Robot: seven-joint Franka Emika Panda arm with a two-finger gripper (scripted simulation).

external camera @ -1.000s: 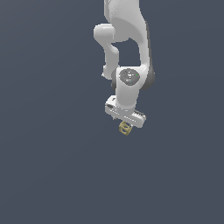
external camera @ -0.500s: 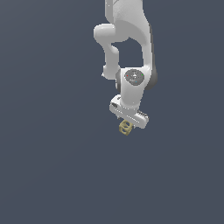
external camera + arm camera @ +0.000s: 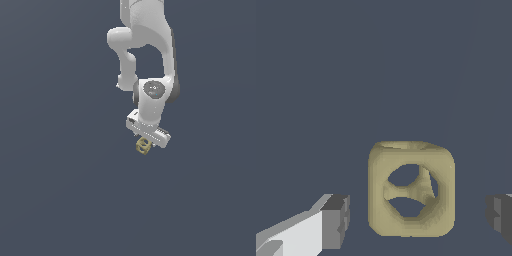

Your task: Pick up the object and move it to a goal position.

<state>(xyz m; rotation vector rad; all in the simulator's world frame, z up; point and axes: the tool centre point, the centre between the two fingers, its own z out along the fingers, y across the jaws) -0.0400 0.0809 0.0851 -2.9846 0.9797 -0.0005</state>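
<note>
On flat grey ground, the object [image 3: 411, 189] sits between the spread claw [image 3: 416, 220] fingers, untouched

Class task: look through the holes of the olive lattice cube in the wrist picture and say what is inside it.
Through the lattice cube only its own inner struts and dark background show; nothing sits inside. Its far faces are hidden. The gripper is open, pads clear of it.

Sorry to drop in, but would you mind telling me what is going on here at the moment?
A white Panda arm has its hand lowered over a small olive-tan lattice cube. In the wrist view the cube sits between the two fingertips with a gap on each side, so the hand is open and nothing is gripped yet.
</note>
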